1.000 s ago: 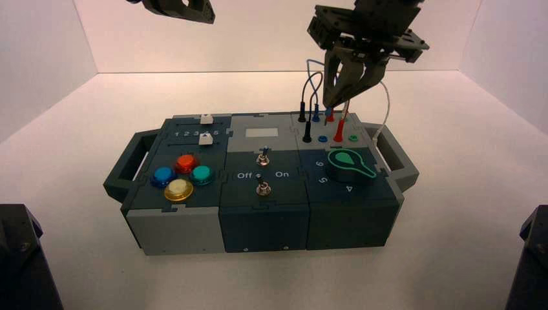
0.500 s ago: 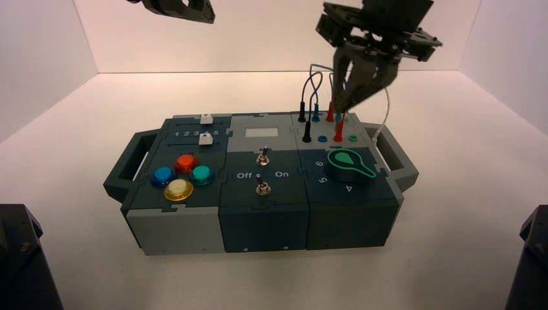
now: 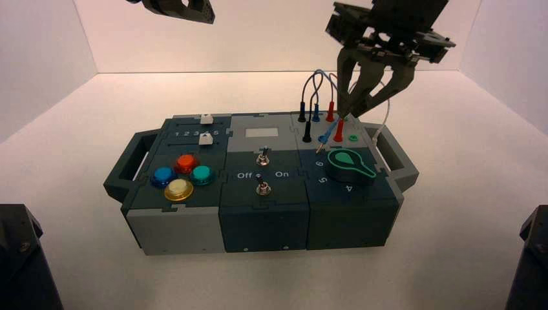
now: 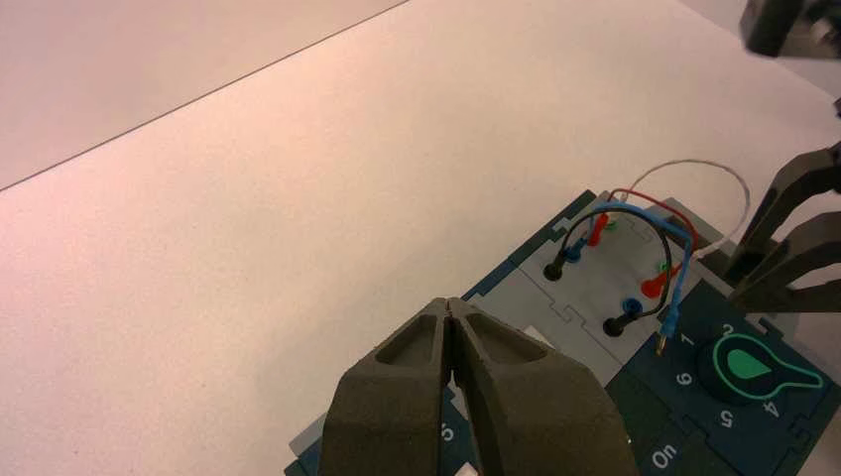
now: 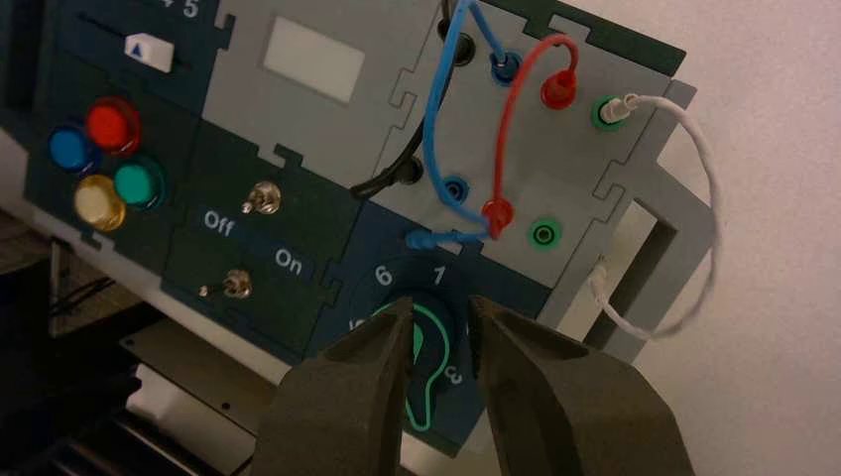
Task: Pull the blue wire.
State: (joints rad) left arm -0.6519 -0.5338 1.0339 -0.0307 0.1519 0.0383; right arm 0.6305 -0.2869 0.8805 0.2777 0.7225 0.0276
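Note:
The blue wire (image 5: 448,119) loops over the grey socket panel at the box's back right. One blue plug (image 5: 506,66) sits in a back-row socket. The other plug (image 5: 426,239) lies loose on the box top beside the green knob (image 3: 349,165), its metal pin bare, next to an empty blue socket (image 5: 455,187). In the high view the loose plug (image 3: 326,135) rests below my right gripper (image 3: 354,111). That gripper (image 5: 438,302) hangs open above the knob, holding nothing. My left gripper (image 4: 451,302) is shut and parked high over the box's back left (image 3: 181,10).
The box (image 3: 258,219) also carries a red wire (image 5: 516,109), a black wire (image 5: 397,178) and a white wire (image 5: 706,198) hanging past the right handle. Two toggle switches (image 3: 262,158), several coloured buttons (image 3: 181,174) and white sliders (image 3: 207,119) lie to the left.
My right gripper opened and rose up and to the right. The blue plug it had held dropped onto the box beside the knob. The left arm stayed still.

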